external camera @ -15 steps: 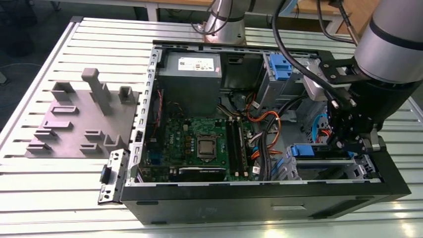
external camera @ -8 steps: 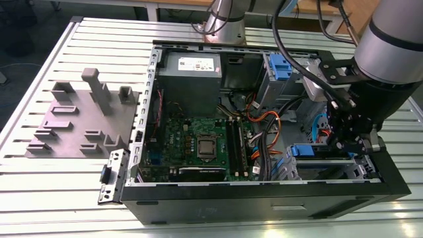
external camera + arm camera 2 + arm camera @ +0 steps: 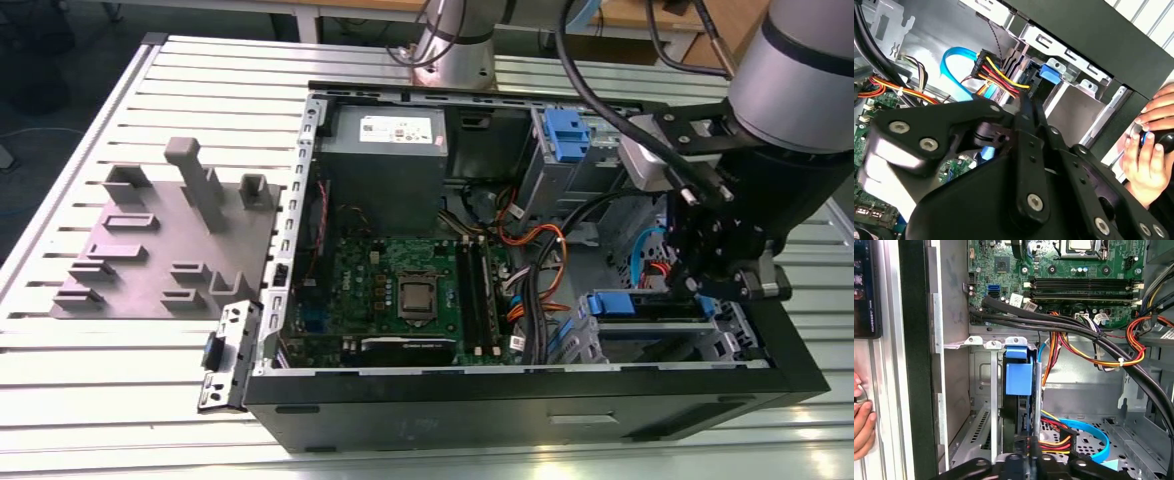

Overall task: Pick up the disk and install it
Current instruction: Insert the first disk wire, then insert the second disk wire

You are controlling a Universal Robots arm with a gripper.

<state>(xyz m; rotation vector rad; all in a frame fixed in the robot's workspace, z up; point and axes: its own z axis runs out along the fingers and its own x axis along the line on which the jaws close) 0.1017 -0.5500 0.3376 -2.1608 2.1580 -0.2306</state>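
Fingers [image 3: 1030, 452] pressed together, tips beside blue-framed disk [image 3: 1018, 385] standing on edge in drive bay of open computer case [image 3: 534, 410]. Gripper [image 3: 714, 265] low inside case at exterior view's right. Beyond disk: bundled cables [image 3: 1094, 340], then motherboard [image 3: 400, 285]. Person's hand [image 3: 1146, 150] outside case wall. Grey fixture block [image 3: 147, 250] well apart on slatted worktop [image 3: 80, 360].

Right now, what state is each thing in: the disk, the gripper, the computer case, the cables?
Disk: standing on edge in the drive bay, blue carrier end showing.
Gripper: lowered inside the case by the drive bay.
Computer case: lying on its side, side panel off, inside exposed.
Cables: loose, draped across the case interior.
Hand: outside the case, holding a small device.
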